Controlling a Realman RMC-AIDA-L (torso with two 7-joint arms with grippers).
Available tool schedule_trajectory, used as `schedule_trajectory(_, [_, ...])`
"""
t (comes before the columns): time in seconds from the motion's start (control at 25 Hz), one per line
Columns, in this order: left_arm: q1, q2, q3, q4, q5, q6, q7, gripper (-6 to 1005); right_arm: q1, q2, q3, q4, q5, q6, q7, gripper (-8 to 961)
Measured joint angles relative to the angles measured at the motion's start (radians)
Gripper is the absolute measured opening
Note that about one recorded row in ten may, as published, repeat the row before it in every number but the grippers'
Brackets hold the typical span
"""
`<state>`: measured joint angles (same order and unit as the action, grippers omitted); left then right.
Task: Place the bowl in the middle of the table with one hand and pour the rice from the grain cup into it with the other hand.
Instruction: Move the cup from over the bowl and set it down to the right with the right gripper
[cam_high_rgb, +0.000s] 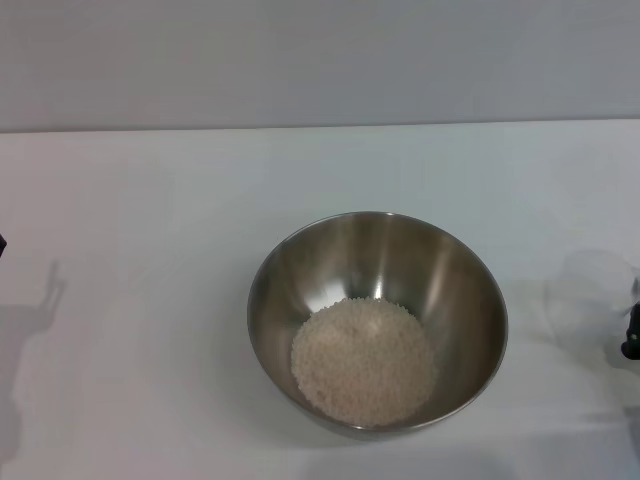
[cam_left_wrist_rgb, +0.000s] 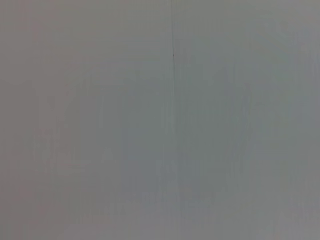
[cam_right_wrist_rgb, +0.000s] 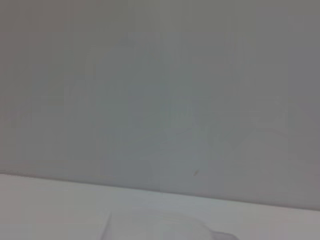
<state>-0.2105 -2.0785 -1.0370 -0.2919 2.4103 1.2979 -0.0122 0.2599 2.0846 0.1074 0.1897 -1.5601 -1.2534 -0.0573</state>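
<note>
The steel bowl (cam_high_rgb: 377, 320) stands on the white table (cam_high_rgb: 150, 300), in the middle and toward the front. A heap of off-white rice (cam_high_rgb: 364, 360) lies in its bottom. The clear grain cup (cam_high_rgb: 595, 290) stands upright on the table to the bowl's right and looks empty. Its rim also shows in the right wrist view (cam_right_wrist_rgb: 165, 225). Only a dark sliver of my right gripper (cam_high_rgb: 632, 335) shows at the right edge, just beside the cup. Only a dark sliver of my left gripper (cam_high_rgb: 2, 243) shows at the left edge, far from the bowl.
A grey wall (cam_high_rgb: 320, 60) runs behind the table's far edge. The left arm's shadow (cam_high_rgb: 30, 330) falls on the table at the left. The left wrist view shows only the plain grey wall (cam_left_wrist_rgb: 160, 120).
</note>
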Motion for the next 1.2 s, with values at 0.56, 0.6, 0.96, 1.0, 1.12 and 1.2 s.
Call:
schedule_trajectory(0.56, [0.0, 0.0, 0.0, -0.003, 0.005, 0.0, 0.0, 842, -0.002, 0.003, -0.009, 0.012, -0.004, -0.014, 0.001, 48])
schedule_trajectory(0.6, [0.0, 0.0, 0.0, -0.003, 0.005, 0.0, 0.0, 842, -0.003, 0.003, -0.013, 0.013, -0.005, -0.015, 0.001, 48])
schedule_trajectory(0.96, [-0.001, 0.0, 0.006, -0.002, 0.006, 0.0, 0.0, 842, -0.028, 0.003, -0.028, 0.017, -0.005, -0.048, 0.001, 268])
schedule_trajectory(1.0, [-0.001, 0.0, 0.007, -0.002, 0.006, 0.0, 0.0, 842, -0.03, 0.003, -0.028, 0.017, -0.005, -0.049, 0.001, 275])
schedule_trajectory(1.12, [-0.001, 0.0, 0.011, -0.002, 0.003, 0.0, 0.0, 842, -0.035, 0.002, -0.028, 0.017, -0.005, -0.049, 0.001, 296])
schedule_trajectory(1.2, [-0.002, 0.0, 0.012, -0.002, 0.003, 0.0, 0.0, 842, -0.038, 0.002, -0.028, 0.017, -0.003, -0.045, 0.001, 303])
